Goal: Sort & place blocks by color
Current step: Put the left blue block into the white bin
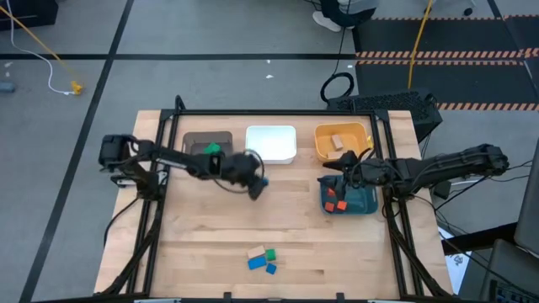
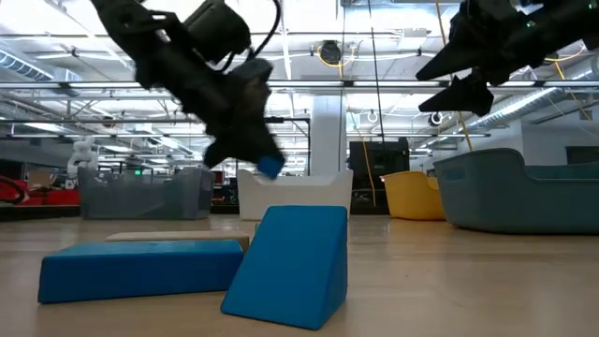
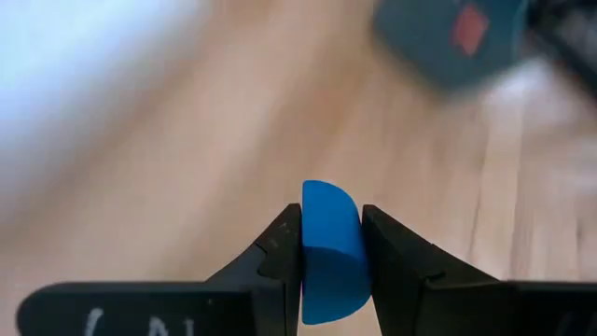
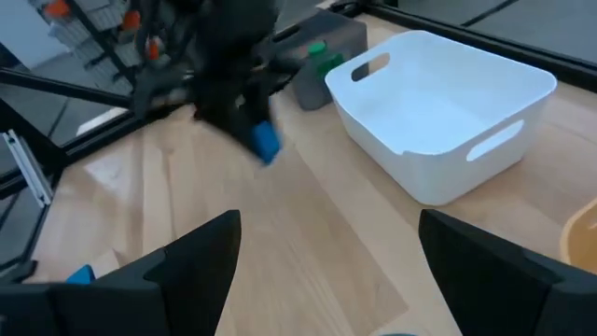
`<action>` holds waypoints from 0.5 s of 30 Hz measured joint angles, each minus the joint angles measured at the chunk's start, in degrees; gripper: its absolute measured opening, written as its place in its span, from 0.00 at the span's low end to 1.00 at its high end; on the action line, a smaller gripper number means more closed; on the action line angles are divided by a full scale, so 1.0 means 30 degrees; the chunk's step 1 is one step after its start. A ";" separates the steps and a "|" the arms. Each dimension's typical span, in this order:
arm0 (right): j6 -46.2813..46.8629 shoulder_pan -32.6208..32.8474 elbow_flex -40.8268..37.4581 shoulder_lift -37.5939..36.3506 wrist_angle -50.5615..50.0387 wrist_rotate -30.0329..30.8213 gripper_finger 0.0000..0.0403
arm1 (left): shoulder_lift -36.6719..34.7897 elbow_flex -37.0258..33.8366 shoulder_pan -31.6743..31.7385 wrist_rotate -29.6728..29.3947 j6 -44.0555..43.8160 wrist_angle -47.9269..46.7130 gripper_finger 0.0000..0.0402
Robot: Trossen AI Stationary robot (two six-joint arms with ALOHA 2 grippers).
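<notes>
So the left gripper (image 1: pixel 255 183) is up in the air just in front of the white bin (image 1: pixel 271 143), fingers clamped on a small blue block (image 3: pixel 330 250) with one rounded end. The right gripper (image 1: pixel 337 167) hangs over the teal bin (image 1: pixel 360 202) with its fingers spread wide, nothing in them. Three red-orange blocks (image 1: pixel 335 199) sit in that teal bin, a green block (image 1: pixel 212 149) in the brown bin (image 1: pixel 195 141), a pale wood block (image 1: pixel 338 140) in the orange bin (image 1: pixel 323 143). Near the table's front edge, two blue blocks (image 1: pixel 259 263) and a green one (image 1: pixel 270 253) lie bunched together.
</notes>
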 joint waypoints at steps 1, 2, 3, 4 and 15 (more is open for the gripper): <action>0.0008 -0.0001 -0.0316 -0.0006 0.0468 0.0000 0.79 | -0.0003 0.0000 0.0506 -0.0002 0.0760 0.1022 0.22; 0.0126 0.0001 -0.0685 -0.0005 0.0923 -0.0003 0.79 | -0.0003 0.0000 0.0956 -0.0004 0.1454 0.1967 0.22; 0.0344 -0.0001 -0.1045 0.0004 0.1377 -0.0007 0.79 | -0.0003 0.0000 0.1362 0.0006 0.2117 0.2846 0.22; 0.0539 -0.0001 -0.1372 0.0007 0.1835 -0.0010 0.79 | -0.0003 0.0000 0.1771 0.0012 0.2706 0.3648 0.22; -0.1246 -0.0134 -0.3376 0.0004 0.7191 -0.0016 0.79 | -0.0017 0.0007 0.5544 -0.1816 0.5096 0.5399 0.22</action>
